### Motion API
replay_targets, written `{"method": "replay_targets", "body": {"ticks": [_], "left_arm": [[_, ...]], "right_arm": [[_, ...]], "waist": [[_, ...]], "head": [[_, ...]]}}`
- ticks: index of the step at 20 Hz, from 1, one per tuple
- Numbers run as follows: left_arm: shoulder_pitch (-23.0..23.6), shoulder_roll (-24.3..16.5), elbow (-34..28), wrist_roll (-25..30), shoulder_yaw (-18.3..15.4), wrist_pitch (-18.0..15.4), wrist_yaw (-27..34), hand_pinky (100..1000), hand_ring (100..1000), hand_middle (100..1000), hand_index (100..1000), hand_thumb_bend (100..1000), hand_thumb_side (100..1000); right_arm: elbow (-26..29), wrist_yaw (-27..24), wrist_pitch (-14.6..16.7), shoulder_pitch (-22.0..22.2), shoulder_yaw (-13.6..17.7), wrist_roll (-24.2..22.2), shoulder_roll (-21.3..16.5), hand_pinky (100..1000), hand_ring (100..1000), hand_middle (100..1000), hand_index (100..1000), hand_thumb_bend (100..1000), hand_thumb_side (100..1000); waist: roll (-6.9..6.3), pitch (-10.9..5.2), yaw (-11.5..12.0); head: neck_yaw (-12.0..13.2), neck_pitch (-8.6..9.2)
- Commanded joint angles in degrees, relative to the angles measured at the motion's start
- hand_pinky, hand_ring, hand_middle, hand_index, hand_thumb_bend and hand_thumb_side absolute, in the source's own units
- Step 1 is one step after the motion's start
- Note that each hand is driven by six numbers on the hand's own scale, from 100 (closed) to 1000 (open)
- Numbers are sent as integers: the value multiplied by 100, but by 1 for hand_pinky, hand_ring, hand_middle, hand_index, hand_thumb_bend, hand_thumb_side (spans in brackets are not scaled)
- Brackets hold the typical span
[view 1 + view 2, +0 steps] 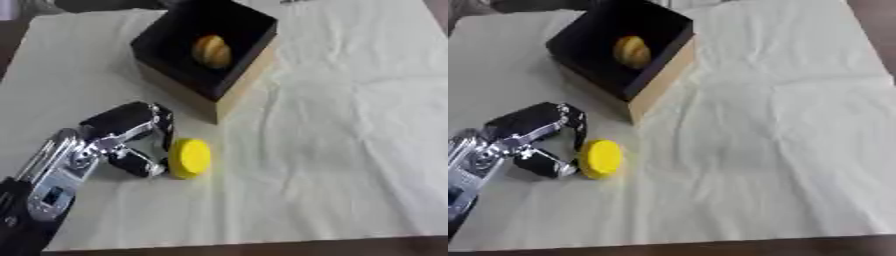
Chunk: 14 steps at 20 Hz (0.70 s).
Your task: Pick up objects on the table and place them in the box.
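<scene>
A round yellow disc point(190, 158) stands on edge on the cream cloth, in front of the box. My left hand point(131, 137) comes in from the lower left; its black fingers point(162, 131) and thumb are curled against the disc's left side. The box point(241, 85) has wooden walls and a black inside and stands at the upper middle. An orange-yellow rounded object point(212, 51) lies inside it. My right hand shows in neither view.
The cream cloth point(350, 150) is wrinkled and covers the table, whose dark front edge point(262, 247) runs along the bottom. The cloth stretches wide to the right of the disc and box.
</scene>
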<state>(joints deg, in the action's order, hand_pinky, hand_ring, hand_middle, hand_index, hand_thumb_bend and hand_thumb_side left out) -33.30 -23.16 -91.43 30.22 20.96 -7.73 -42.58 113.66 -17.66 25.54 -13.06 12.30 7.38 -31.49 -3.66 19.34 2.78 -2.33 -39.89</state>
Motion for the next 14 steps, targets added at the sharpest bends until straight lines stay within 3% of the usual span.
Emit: {"method": "replay_targets", "body": {"ticks": [1, 3, 6, 11, 14], "left_arm": [[-64, -224, -176, 574, -61, -318, -168, 868, 794, 732, 883, 437, 100], [-33, -389, -370, 976, -216, -545, -199, 899, 840, 777, 939, 480, 118], [-22, -727, -715, 1252, -398, -721, -91, 938, 882, 815, 966, 535, 291], [-98, -1204, -1097, 1439, -499, -870, 96, 958, 908, 840, 973, 580, 343], [-123, -1281, -1166, 1420, -533, -844, 145, 954, 904, 836, 973, 560, 417]], "right_arm": [[94, 28, 25, -32, 59, -4, -117, 929, 873, 589, 804, 100, 579], [94, 29, 28, -19, 66, 3, -133, 929, 873, 589, 804, 100, 579], [94, 36, 27, 2, 74, 17, -163, 929, 872, 589, 804, 100, 577], [94, 26, 26, 4, 64, 23, -193, 927, 871, 588, 804, 100, 572], [94, 24, 13, 10, 67, 27, -189, 928, 872, 588, 804, 100, 577]], "waist": [[15, -119, 9], [-1, -131, 31], [-33, -154, 66], [-53, -183, 88], [-59, -188, 92]], "head": [[-16, 48], [-47, 38], [-94, 24], [-113, 19], [-106, 25]]}}
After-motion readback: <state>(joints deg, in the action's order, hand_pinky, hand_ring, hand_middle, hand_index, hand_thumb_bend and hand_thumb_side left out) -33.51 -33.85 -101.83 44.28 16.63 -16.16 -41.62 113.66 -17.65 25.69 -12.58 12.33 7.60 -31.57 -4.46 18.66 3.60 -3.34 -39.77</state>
